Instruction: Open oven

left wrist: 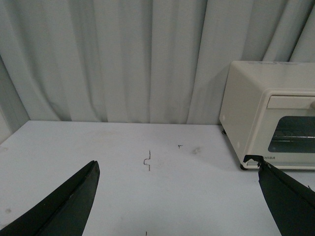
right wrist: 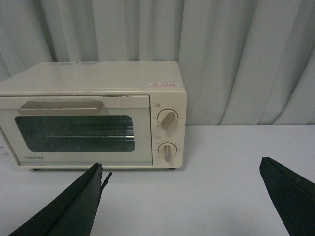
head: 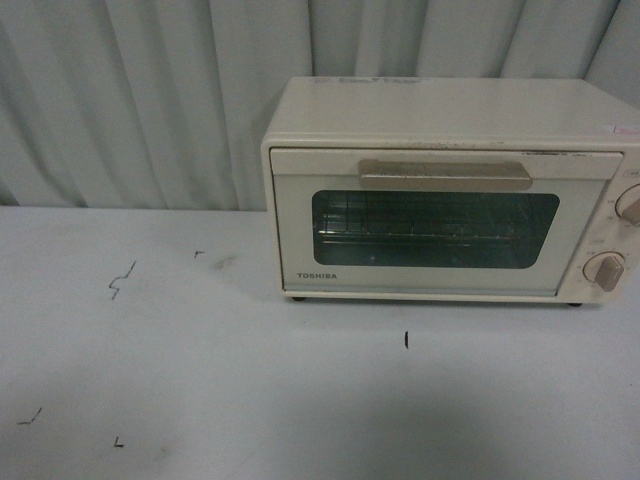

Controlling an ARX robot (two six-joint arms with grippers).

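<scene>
The cream-white TOSHIBA oven (head: 440, 190) stands at the back right of the table, door shut, with its beige bar handle (head: 445, 175) along the door's top and a wire rack behind the glass. Two pinkish knobs (head: 604, 270) sit at its right edge. Neither arm shows in the front view. My left gripper (left wrist: 179, 196) is open over bare table, with the oven (left wrist: 268, 115) ahead and off to one side. My right gripper (right wrist: 182, 196) is open too, short of the oven (right wrist: 93, 115), holding nothing; its knobs (right wrist: 168, 120) lie ahead.
A pleated grey curtain (head: 150, 100) hangs close behind the table and the oven. The white table (head: 250, 390) carries small black pen marks (head: 120, 280) at the left and one (head: 406, 340) in front of the oven.
</scene>
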